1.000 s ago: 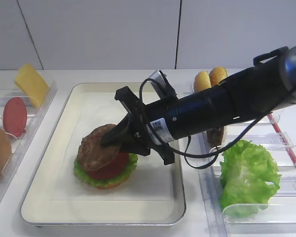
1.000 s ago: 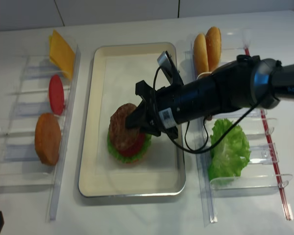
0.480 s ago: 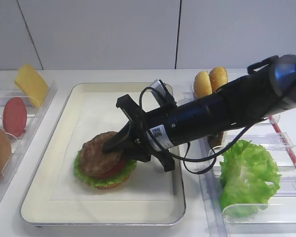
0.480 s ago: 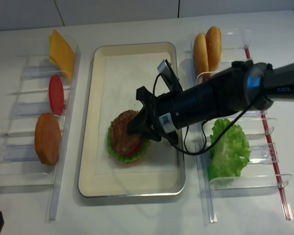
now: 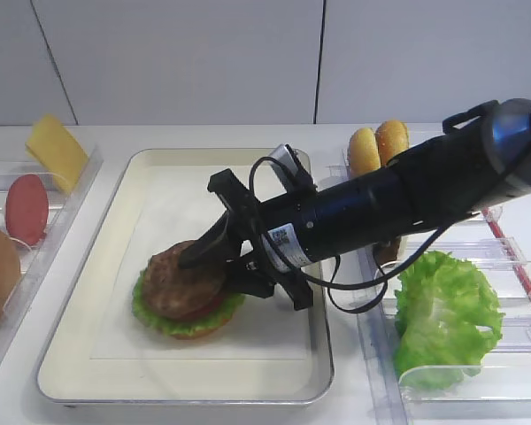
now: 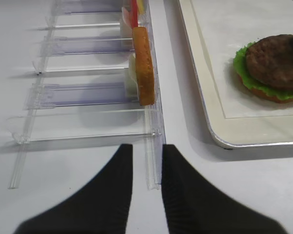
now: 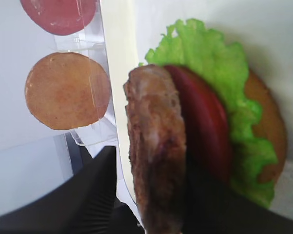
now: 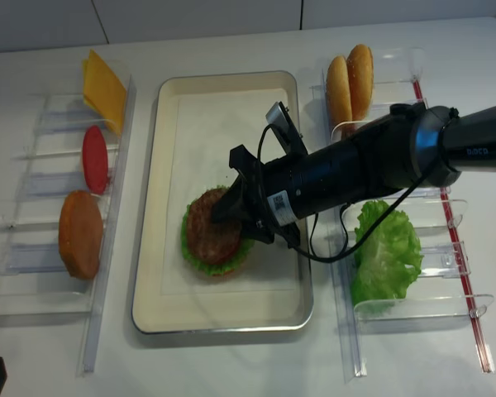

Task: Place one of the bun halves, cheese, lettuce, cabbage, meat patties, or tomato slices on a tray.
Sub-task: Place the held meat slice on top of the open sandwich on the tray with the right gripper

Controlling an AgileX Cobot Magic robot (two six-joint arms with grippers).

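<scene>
A silver tray (image 5: 87,266) with a cream liner (image 8: 215,124) holds a stack. From the bottom it is a bun half (image 7: 269,122), lettuce (image 7: 210,53), a tomato slice (image 7: 205,126) and a brown meat patty (image 5: 179,282) on top. My right gripper (image 5: 214,266) reaches in from the right and stands open around the patty's near edge. In the right wrist view a pale gap shows between one finger (image 7: 95,195) and the patty (image 7: 154,141). My left gripper (image 6: 146,156) hovers, holding nothing, over the table by the left rack's corner, jaws slightly apart.
The clear left rack (image 8: 33,223) holds a cheese slice (image 5: 57,150), a tomato slice (image 5: 26,208) and a bun half (image 6: 144,63). The right rack (image 8: 471,306) holds two bun halves (image 5: 378,146) and loose lettuce (image 5: 447,314). My right arm (image 5: 407,195) crosses the tray's right rim.
The right gripper lowered the tilted patty until it lay flat on the tomato and lettuce. Its jaws then parted and let go of the patty. The left gripper's earlier position is not shown.
</scene>
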